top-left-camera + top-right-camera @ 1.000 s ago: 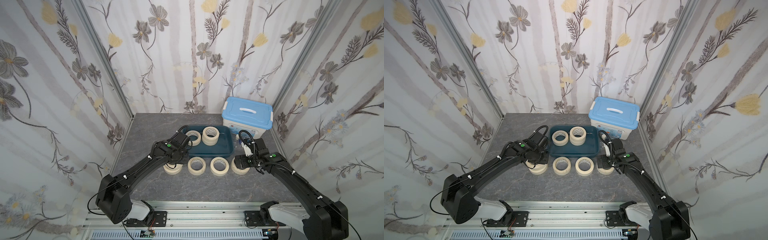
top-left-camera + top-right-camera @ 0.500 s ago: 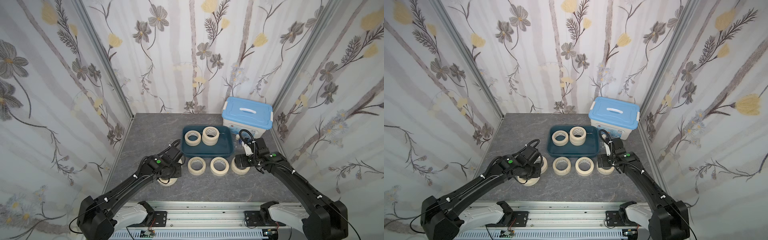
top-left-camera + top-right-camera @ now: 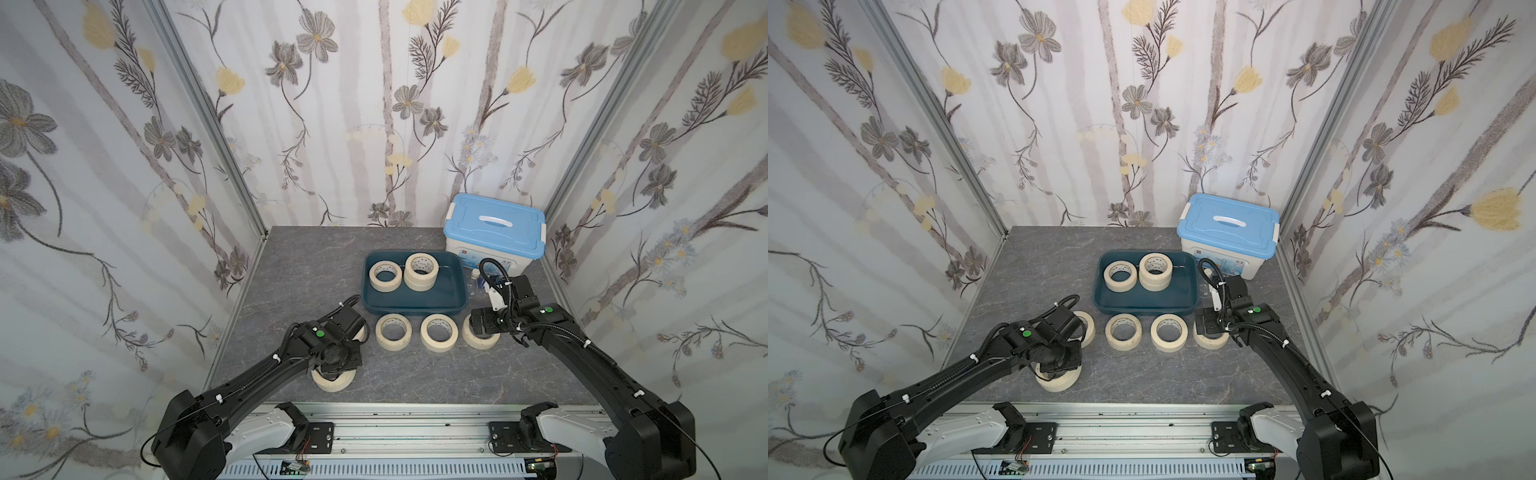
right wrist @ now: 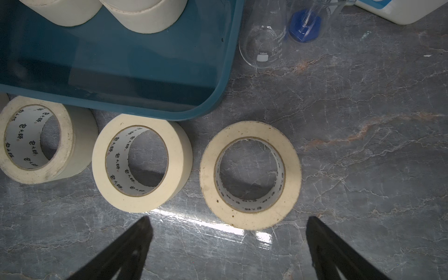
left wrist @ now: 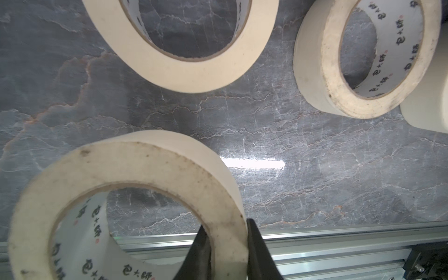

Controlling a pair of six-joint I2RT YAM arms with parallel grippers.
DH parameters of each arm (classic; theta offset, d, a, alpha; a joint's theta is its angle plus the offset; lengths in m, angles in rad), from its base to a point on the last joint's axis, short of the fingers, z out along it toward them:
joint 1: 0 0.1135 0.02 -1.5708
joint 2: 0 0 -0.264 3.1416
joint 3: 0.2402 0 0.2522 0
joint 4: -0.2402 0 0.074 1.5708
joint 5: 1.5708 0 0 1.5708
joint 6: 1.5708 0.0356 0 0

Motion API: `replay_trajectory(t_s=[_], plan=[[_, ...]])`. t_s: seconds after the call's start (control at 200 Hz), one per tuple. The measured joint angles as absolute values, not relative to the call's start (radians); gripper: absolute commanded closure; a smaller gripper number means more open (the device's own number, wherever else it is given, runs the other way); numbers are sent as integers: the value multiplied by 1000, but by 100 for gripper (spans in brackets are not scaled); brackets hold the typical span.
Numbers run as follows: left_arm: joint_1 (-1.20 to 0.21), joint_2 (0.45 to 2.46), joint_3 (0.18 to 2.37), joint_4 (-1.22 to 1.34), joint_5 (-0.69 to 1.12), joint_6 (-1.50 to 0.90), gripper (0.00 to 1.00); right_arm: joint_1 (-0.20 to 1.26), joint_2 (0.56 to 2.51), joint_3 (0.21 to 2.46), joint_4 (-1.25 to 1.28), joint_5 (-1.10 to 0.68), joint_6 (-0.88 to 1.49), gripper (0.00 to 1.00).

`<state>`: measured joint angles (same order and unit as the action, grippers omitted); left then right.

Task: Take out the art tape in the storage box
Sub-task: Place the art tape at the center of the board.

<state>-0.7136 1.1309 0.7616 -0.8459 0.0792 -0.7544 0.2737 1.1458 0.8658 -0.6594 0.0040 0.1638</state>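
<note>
The left gripper [image 5: 225,232] is pinching the wall of a cream, ring-shaped tape roll [image 3: 334,382], lower centre-left in both top views. The right gripper [image 4: 229,218] is hanging wide open, empty. Three rolls [image 3: 385,276] are lying in the glossy teal storage box [image 3: 415,308].

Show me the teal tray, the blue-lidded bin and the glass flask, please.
teal tray [image 3: 444,293]: in a top view, on its bare floor.
blue-lidded bin [image 3: 515,239]: in a top view, on the lid.
glass flask [image 4: 263,46]: right wrist view, on its clear body.
</note>
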Motion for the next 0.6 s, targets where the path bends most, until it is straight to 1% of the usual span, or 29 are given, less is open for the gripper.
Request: replay_trajectory(t_s=[0.28, 0.6], plan=[[-714, 1170, 715, -767, 101, -780, 86, 271, 1147, 866, -657, 4, 163, 0], [-715, 1209, 678, -728, 79, -782, 85, 270, 1151, 866, -657, 4, 163, 0]])
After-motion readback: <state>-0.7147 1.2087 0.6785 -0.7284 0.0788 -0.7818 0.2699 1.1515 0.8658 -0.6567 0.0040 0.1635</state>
